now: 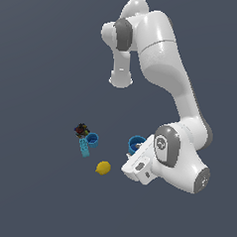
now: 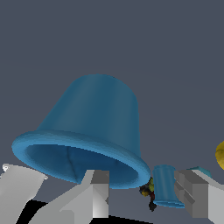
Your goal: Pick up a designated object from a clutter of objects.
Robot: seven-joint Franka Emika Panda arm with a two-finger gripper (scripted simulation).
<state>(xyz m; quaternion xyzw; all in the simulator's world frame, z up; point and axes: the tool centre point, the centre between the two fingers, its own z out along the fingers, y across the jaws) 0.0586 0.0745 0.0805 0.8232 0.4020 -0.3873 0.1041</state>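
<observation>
1. Flat slate-grey ground fills both views; no walls, no table edge, only the white arm and a handful of small items on the floor.

2. Gripper (image 2: 142, 194): low, at the ground. Wrist view shows two grey fingers (image 2: 99, 192) standing apart with open space between them. Jaws spread, nothing clamped.

3. Larger blue cup (image 2: 94, 127): directly in front of the gripper, very close. Its thick flared rim faces the fingers; its closed end points away. One finger overlaps the rim's lower edge in the wrist view; whether it touches I cannot tell. In the exterior view the same cup (image 1: 136, 143) sits tight against the hand, partly hidden by it.

4. Key relation: the cup reads as lying on its side or tilted relative to the camera, axis running roughly away from the gripper. The rim appears wider than the gap between the fingers, and is offset toward one finger rather than centred. Judgement: a grasp would likely need the fingers to straddle one wall at the rim, not the whole body.

5. Beyond the gripper, farther off: smaller blue cup (image 2: 165, 186), dark multicoloured piece (image 2: 148, 192) beside it, lemon (image 2: 220, 154) at the frame edge. Light-blue brick (image 1: 84, 148) is clear only in the exterior view.

6. Cup not yet lifted.
</observation>
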